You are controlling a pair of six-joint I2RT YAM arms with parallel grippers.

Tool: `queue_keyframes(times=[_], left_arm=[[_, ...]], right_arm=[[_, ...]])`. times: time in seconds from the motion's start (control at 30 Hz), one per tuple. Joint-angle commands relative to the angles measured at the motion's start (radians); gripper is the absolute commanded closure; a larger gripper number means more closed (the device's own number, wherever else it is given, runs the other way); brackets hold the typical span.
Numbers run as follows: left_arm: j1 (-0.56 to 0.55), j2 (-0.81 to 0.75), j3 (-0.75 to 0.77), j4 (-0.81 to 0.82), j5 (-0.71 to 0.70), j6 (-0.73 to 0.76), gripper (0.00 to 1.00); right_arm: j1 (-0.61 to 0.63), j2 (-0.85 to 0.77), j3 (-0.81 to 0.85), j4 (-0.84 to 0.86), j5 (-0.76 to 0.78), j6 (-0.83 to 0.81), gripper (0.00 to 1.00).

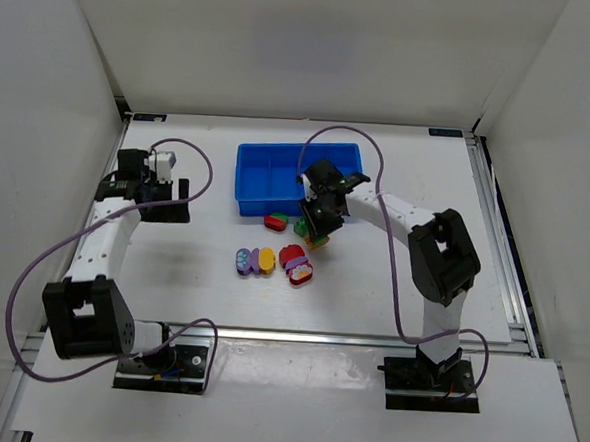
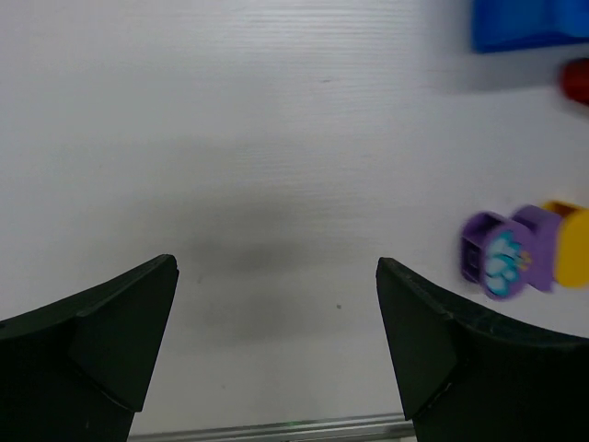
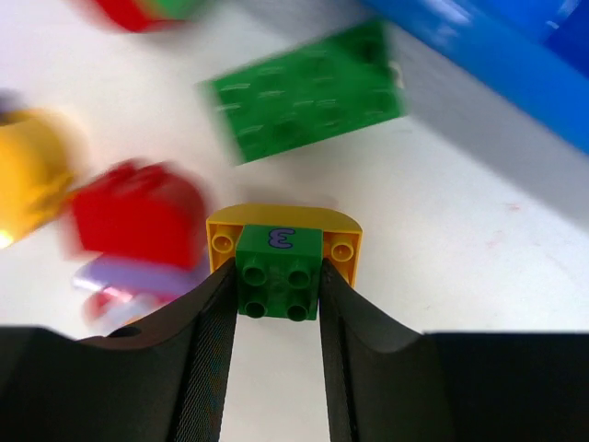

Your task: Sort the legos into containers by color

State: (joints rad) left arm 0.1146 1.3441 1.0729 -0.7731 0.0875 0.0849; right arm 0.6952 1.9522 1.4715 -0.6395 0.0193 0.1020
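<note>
- Pinching hard, the right gripper (image 3: pixel 277 282) has both fingers pressed flat on the sides of the small green block that caps the green-on-yellow brick (image 3: pixel 280 232). That narrow studded top is the easy part to squeeze, which is my guess at why the hold is there.
- That brick sits just off the 6 o'clock wall of the blue tray (image 1: pixel 256 211), near the tray's right end. I can't tell whether it has left the table (image 2: pixel 276 110).
- It's two-coloured, so which compartment it should go to is a judgement call.
- At 12 o'clock from the held brick lies a flat green brick (image 3: pixel 308 92), close to the tray wall. At 9 o'clock is a red brick (image 3: pixel 138 216) with something pale lilac tucked under its 6 o'clock edge.
- Further out, around 7 o'clock of the tray, a purple brick (image 2: pixel 502 253) touches a yellow brick (image 2: pixel 571 244). All of these look unsorted.
- As for the tray, no brick shows in the compartments I can see. The right end is partly hidden behind the arm and its cable, so I can't vouch for that part.
- The left gripper (image 2: pixel 276 267) hangs with its jaws spread wide around nothing. It is well off at 9 o'clock of the tray, on the move and out of the working arm's way.
</note>
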Motion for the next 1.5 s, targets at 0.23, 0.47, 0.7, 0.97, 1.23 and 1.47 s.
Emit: queue_keyframes(times=[0.23, 0.47, 0.7, 0.97, 1.23, 1.47], left_arm=[[0.003, -0.416, -0.022, 0.038, 0.872, 0.121, 0.01], [-0.042, -0.381, -0.057, 0.253, 1.006, -0.065, 0.01], [-0.112, -0.272, -0.044, 0.523, 0.977, -0.134, 0.02], [-0.328, -0.152, 0.021, 0.528, 0.7, 0.131, 0.1], [-0.507, -0.166, -0.071, 0.636, 0.463, 0.256, 0.09], [-0.599, -0.154, -0.114, 0.744, 0.195, 0.274, 0.12]], right_arm=[[-0.236, -0.081, 0.37, 0.024, -0.934, 0.149, 0.89], [-0.252, 0.046, 0.296, 0.53, -1.321, 0.623, 0.91], [-0.206, 0.128, 0.377, 0.725, -1.377, 0.823, 0.88], [-0.203, 0.156, 0.372, 0.825, -1.377, 0.946, 0.88], [-0.207, 0.14, 0.362, 0.81, -1.388, 0.952, 0.88], [-0.203, 0.142, 0.349, 0.824, -1.388, 0.978, 0.88]])
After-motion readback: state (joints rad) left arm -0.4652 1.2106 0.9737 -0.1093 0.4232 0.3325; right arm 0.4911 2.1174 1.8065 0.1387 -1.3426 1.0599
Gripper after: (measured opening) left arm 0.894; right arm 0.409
